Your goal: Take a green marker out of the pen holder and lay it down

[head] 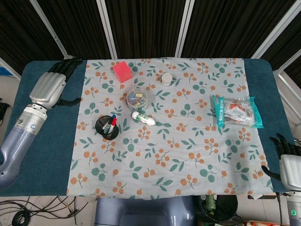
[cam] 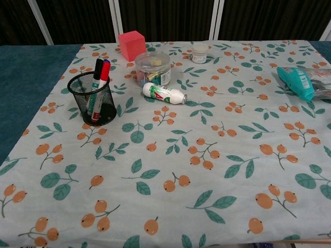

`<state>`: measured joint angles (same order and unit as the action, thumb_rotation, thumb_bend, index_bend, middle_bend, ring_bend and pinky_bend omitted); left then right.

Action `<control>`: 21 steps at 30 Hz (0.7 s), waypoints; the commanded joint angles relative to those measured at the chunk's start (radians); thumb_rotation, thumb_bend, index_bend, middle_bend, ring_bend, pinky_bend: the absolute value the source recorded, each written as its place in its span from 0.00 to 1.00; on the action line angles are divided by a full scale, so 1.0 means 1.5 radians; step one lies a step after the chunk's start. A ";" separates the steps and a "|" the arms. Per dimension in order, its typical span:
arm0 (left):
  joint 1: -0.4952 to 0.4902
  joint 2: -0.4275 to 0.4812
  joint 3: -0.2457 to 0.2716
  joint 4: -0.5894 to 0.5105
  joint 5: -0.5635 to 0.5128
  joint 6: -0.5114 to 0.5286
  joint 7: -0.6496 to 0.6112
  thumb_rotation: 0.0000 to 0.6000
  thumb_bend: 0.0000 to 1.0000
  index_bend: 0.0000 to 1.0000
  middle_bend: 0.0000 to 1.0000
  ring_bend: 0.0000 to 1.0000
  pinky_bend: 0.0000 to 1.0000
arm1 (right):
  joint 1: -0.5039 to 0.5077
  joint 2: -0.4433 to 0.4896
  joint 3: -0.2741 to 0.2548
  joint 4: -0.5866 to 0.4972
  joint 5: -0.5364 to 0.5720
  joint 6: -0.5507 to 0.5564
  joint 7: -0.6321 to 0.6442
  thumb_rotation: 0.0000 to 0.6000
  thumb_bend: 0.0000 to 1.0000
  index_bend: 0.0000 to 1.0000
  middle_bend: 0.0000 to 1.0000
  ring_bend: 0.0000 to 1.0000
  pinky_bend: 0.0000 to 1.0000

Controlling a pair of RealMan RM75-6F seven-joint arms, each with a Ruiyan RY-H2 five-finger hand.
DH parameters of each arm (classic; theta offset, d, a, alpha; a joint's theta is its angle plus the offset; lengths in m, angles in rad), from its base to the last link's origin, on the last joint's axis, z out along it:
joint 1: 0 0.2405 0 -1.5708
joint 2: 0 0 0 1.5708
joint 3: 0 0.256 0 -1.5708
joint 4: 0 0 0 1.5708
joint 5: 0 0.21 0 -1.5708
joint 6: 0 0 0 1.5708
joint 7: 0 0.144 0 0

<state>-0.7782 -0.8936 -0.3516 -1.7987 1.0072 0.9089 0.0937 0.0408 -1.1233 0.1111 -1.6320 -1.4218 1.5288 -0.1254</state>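
Head view
Left hand (head: 48, 87): hovers above the blue table edge, well apart from the holder; fingers extended, nothing held. Reads as parked, task not yet begun.
Right hand (head: 288, 162): at the near right table edge, fingers spread, holds nothing.
Pen holder (head: 107, 127): black mesh cup, upright on the cloth, left of centre.
Marker caps: one red, one darker cap show at the rim; no green cap is clearly visible here.
Tablecloth (head: 178, 155): thin printed fabric, leaf and berry pattern.

Chest view
Hands: neither shows.
Pen holder (cam: 92, 98): open wire mesh, round, rigid.
Markers (cam: 100, 72): lean on the far rim, caps clear of it for a pinch; green among them cannot be confirmed.
Bottle (cam: 164, 93): small, white, smooth, lying on its side.
Jar (cam: 153, 68): clear plastic, small items inside.
Cube (cam: 132, 45): pink-red, matte.
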 commanded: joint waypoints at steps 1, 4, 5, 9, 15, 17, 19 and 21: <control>-0.003 0.001 0.002 -0.004 -0.001 0.002 0.007 1.00 0.19 0.01 0.04 0.00 0.10 | 0.000 0.000 0.000 -0.001 0.000 0.000 0.000 1.00 0.00 0.20 0.14 0.24 0.24; -0.005 0.002 0.001 -0.009 -0.005 0.007 0.011 1.00 0.19 0.01 0.04 0.00 0.10 | -0.001 0.001 0.001 0.001 0.001 0.000 0.002 1.00 0.00 0.20 0.14 0.24 0.24; -0.005 0.003 0.001 -0.010 -0.008 0.008 0.011 1.00 0.19 0.01 0.04 0.00 0.10 | -0.001 0.001 0.001 0.001 0.001 0.001 0.002 1.00 0.00 0.20 0.14 0.24 0.24; -0.004 0.003 0.005 -0.018 -0.011 0.015 0.019 1.00 0.19 0.01 0.04 0.00 0.10 | -0.002 0.004 0.001 -0.001 -0.002 0.004 0.009 1.00 0.00 0.20 0.14 0.24 0.24; -0.008 0.006 0.010 -0.028 -0.009 0.016 0.034 1.00 0.19 0.01 0.04 0.00 0.10 | -0.006 0.007 0.003 -0.005 -0.003 0.013 0.007 1.00 0.00 0.20 0.14 0.24 0.24; -0.010 0.002 0.012 -0.024 -0.010 0.014 0.033 1.00 0.19 0.01 0.04 0.00 0.10 | -0.006 0.006 0.004 -0.004 -0.002 0.013 0.006 1.00 0.00 0.20 0.14 0.24 0.24; -0.012 -0.003 0.016 -0.014 -0.008 0.012 0.037 1.00 0.18 0.01 0.04 0.00 0.10 | -0.005 0.005 0.004 -0.001 0.001 0.011 0.005 1.00 0.00 0.20 0.14 0.24 0.24; -0.011 -0.012 0.020 -0.004 -0.005 0.015 0.035 1.00 0.19 0.01 0.04 0.00 0.10 | -0.004 0.003 0.005 0.003 0.006 0.005 0.004 1.00 0.00 0.20 0.14 0.24 0.24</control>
<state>-0.7948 -0.9062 -0.3250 -1.8107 0.9970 0.9300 0.1465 0.0343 -1.1171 0.1183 -1.6295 -1.4146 1.5387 -0.1183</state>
